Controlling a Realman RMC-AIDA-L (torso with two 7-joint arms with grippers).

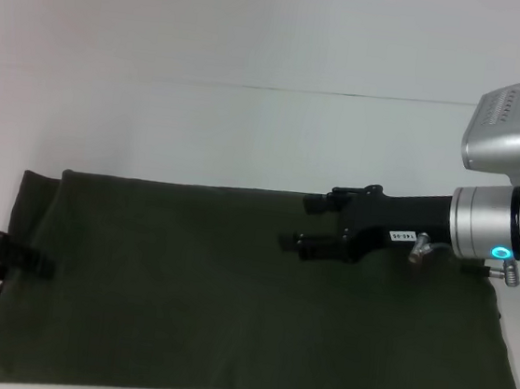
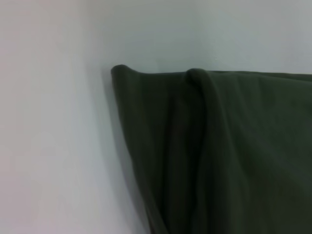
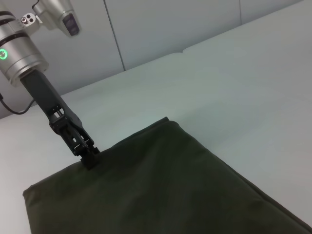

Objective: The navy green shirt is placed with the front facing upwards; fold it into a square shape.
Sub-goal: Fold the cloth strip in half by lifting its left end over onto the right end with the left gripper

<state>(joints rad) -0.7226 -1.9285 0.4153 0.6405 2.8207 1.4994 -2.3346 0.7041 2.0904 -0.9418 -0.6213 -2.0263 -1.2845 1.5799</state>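
Note:
The navy green shirt (image 1: 246, 315) lies folded into a long, plain green band across the table, with no print showing. My left gripper (image 1: 34, 262) is at the band's left end, and its fingers are shut on the cloth edge. From the right wrist view the same left gripper (image 3: 89, 159) pinches that edge. In the left wrist view the shirt (image 2: 229, 156) shows a raised ridge at its corner. My right gripper (image 1: 306, 222) hovers over the band's far middle, open and holding nothing.
The pale table (image 1: 249, 128) stretches beyond the shirt's far edge. A seam (image 1: 346, 95) runs across it near the back. The shirt's near edge lies close to the table's front.

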